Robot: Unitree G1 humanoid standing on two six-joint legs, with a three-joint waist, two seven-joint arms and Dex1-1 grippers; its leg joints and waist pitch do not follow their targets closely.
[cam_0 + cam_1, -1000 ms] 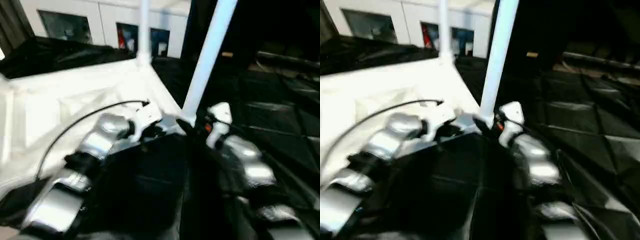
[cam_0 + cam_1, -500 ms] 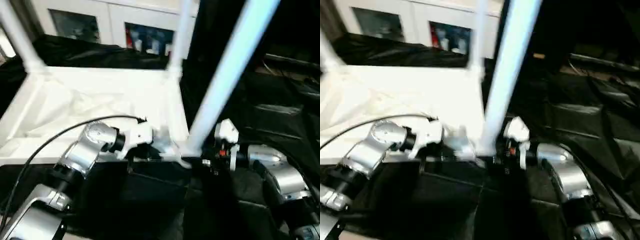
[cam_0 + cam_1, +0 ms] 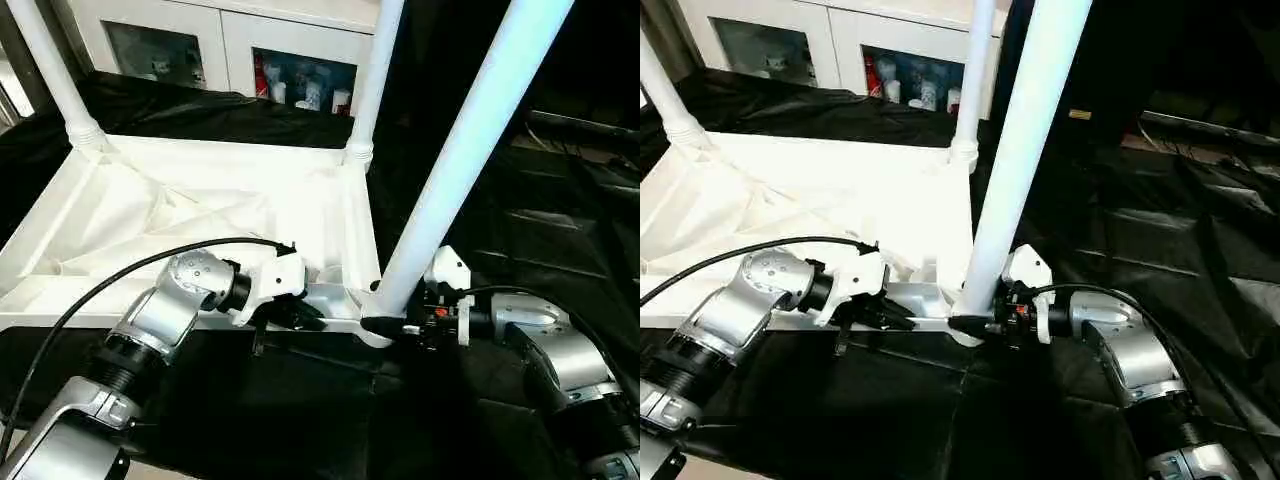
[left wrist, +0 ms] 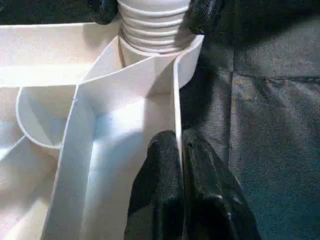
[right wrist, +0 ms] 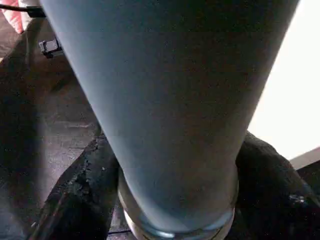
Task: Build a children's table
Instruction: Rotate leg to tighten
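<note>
The right gripper (image 3: 385, 326) is still clamping the base of the near white tube leg (image 3: 470, 140), standing in the corner socket of the upturned white plastic tabletop (image 3: 200, 215) on the black-draped work table (image 3: 300, 400). The left wrist view shows the left gripper (image 4: 177, 150) pinching the tabletop's raised rim beside that socket.

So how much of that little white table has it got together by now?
Two legs, far left and far right, stand in the upturned tabletop. The right gripper clasps a third leg at its near corner socket, and the left gripper pinches the rim. A fourth leg remains.
</note>
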